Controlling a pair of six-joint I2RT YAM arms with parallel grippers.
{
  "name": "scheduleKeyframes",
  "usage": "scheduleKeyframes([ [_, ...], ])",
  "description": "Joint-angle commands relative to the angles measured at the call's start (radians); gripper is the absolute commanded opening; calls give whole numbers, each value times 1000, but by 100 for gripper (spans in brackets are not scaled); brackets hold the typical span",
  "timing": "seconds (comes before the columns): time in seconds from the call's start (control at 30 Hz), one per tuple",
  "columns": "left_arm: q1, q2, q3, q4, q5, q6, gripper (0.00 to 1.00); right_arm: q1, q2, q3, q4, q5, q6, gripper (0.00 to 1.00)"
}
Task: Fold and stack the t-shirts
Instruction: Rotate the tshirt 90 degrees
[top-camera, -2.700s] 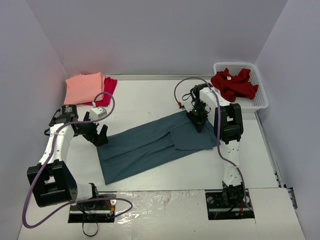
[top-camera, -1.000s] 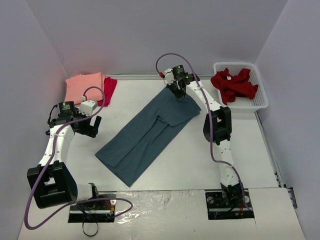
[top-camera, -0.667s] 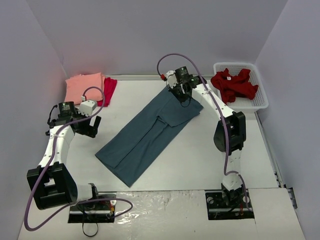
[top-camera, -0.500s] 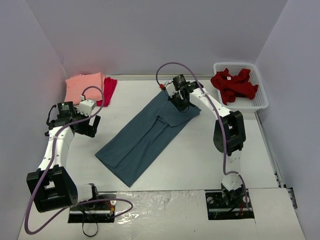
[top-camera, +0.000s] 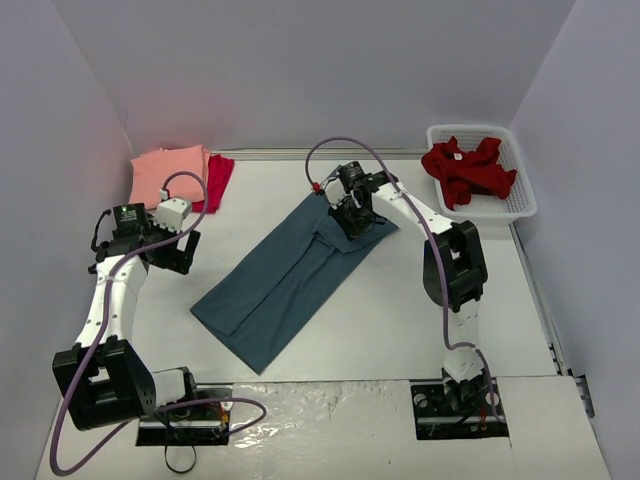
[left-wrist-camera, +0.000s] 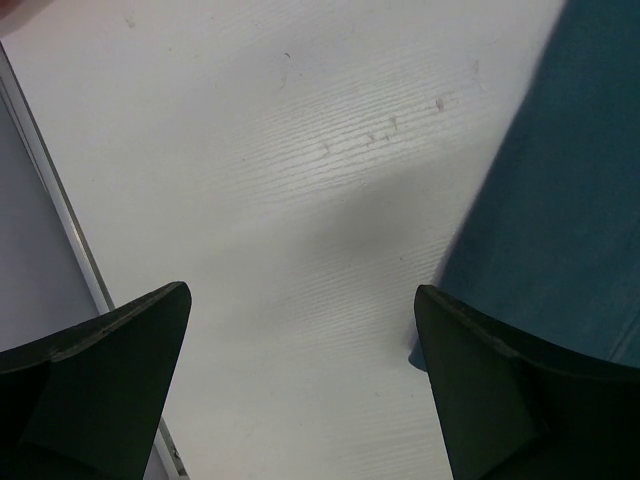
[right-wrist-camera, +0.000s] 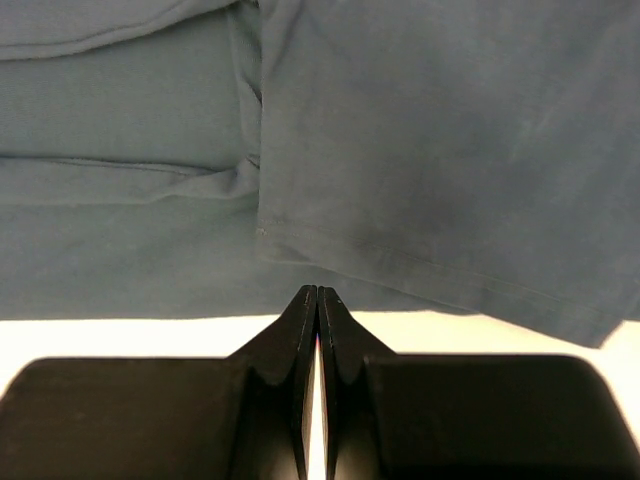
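Observation:
The slate-blue t-shirt (top-camera: 285, 280) lies flat as a long folded strip, running diagonally from near left to far middle. My right gripper (top-camera: 346, 220) hovers over its far end, shut and empty; in the right wrist view its tips (right-wrist-camera: 317, 293) sit just over the shirt's hem (right-wrist-camera: 420, 180). My left gripper (top-camera: 178, 260) is open and empty over bare table, left of the shirt; the shirt's edge (left-wrist-camera: 560, 200) shows beside its right finger (left-wrist-camera: 490, 370). The salmon-pink shirt (top-camera: 165, 175) lies folded at far left on the crimson one (top-camera: 216, 180). The dark red shirt (top-camera: 465, 168) lies crumpled in the basket.
The white lattice basket (top-camera: 510, 205) stands at the far right corner. Grey walls close the table on the left, back and right. A metal strip (left-wrist-camera: 60, 210) edges the table by the left wall.
The right gripper swung the shirt's far end from the right round to the far middle, let go, and has drawn back a little toward me over the cloth. The left arm moved a short way aside.

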Motion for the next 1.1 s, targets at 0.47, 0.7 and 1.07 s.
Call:
scheduleKeyframes([
  [0.47,6,-38,10,9,-29,-8,94,3,194,86,-64,56,-6,0],
  [0.7,6,-9,21,11,-35,-11,94,-31,305,223,-79,142,-10,0],
  [1.07,5,14,36,-5,-2,-11,94,-91,443,466,-87,300,-7,0],
])
